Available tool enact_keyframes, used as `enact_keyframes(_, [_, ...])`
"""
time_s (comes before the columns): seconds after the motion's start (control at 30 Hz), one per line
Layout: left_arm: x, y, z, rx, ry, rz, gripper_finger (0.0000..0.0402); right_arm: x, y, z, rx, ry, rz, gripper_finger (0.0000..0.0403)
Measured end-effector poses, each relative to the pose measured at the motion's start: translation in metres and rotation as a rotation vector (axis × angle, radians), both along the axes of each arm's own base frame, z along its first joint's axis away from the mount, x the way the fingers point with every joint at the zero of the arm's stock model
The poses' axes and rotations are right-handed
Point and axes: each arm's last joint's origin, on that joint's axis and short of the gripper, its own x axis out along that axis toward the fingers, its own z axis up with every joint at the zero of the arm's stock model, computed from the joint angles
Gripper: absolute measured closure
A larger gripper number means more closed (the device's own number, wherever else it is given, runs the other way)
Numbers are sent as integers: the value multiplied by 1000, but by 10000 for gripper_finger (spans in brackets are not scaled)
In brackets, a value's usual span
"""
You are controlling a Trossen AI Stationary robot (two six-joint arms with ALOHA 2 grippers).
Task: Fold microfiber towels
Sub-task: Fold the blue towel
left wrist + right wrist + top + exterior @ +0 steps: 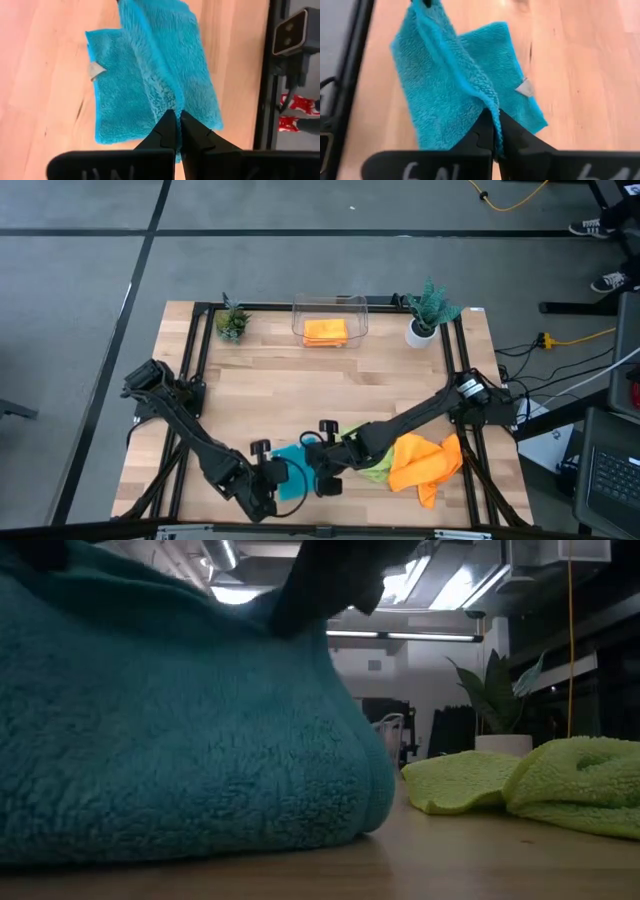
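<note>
Left gripper fingers pinched tight on fold of teal-blue towel. Right gripper fingers pinched tight on same towel, other end. Towel near front edge of tabletop, between two grippers, part lifted, part lying flat. Lime green towel just beside it, toward right. Crumpled orange towel near front right corner, touching green one. Second orange towel folded inside clear plastic bin at back edge. Two small potted plants near back corners. Middle of tabletop bare wood. Four towels: two orange, one teal-blue, one lime green.
</note>
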Motion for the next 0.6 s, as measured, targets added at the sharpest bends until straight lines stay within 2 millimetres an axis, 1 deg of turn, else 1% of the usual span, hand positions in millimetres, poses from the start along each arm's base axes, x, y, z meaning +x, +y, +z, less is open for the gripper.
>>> enact_keyframes(0.1, [1,4,-4,13,10,1,401,4,-2,-10,-14,22,-4,400])
enact_keyframes(0.23, [-2,12,-21,41,67,-1,401,9,-4,-28,-31,59,-12,400])
enact_keyframes(0.33, [-5,20,-33,76,94,19,401,12,-8,-35,-41,72,-24,400])
enact_keyframes(0.4, [-4,24,-36,93,103,16,401,14,-11,-40,-64,73,-43,400])
enact_keyframes(0.6, [-1,37,-53,98,118,5,401,21,-22,-55,-98,99,-58,400])
